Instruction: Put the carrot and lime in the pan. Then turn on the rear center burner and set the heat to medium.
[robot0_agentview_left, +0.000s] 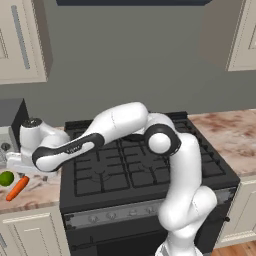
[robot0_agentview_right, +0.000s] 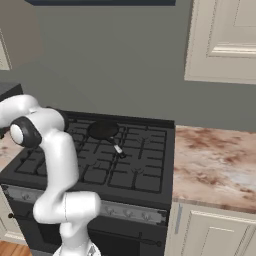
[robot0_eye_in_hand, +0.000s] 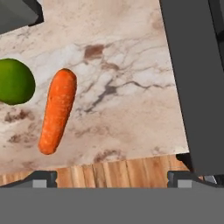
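Carrot (robot0_eye_in_hand: 57, 111) lies on the counter (robot0_eye_in_hand: 131, 109), lime (robot0_eye_in_hand: 14, 82) at its 10 o'clock; gripper (robot0_eye_in_hand: 112, 178) hovers above, fingers spread wide.

Marbled stone counter (robot0_eye_in_hand: 131, 87), faintly glossy; matt orange carrot (robot0_eye_in_hand: 57, 111); smooth green lime (robot0_eye_in_hand: 15, 82); black matt pan (robot0_agentview_right: 103, 130) on cast-iron grates (robot0_agentview_right: 110, 160); wooden floor (robot0_eye_in_hand: 113, 173)
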